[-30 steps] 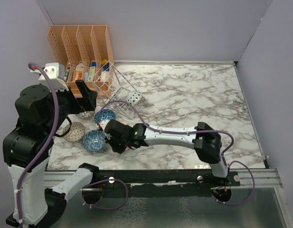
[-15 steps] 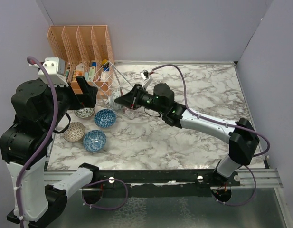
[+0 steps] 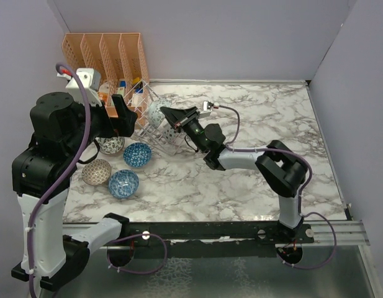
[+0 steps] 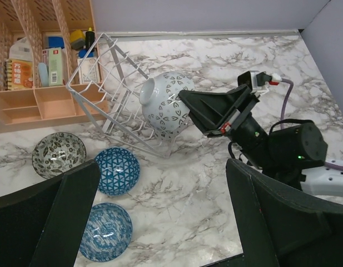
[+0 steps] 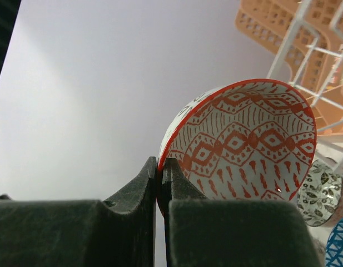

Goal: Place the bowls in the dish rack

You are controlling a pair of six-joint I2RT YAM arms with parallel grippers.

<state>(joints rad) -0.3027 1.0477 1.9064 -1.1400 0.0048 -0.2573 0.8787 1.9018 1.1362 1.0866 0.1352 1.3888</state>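
One red-patterned bowl [image 5: 243, 144], clamped by its rim in the right gripper [image 5: 159, 167], hangs on edge just ahead at the rack [image 4: 113, 94]; such a thin hold may pivot or slip if it knocks a wire.

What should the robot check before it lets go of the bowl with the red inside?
1. Grip firm: ok. The right gripper pinches the red-patterned bowl by its rim.
2. Bowl at the dish rack: ok, it is up against the wires.
3. Bowl seated in a slot: cannot tell.
4. Left gripper out of the way: ok. It is open, empty and above the table.
5. All bowls loaded: not ok. Two blue bowls, a dark bowl and a pale patterned bowl lie on the table beside the rack.
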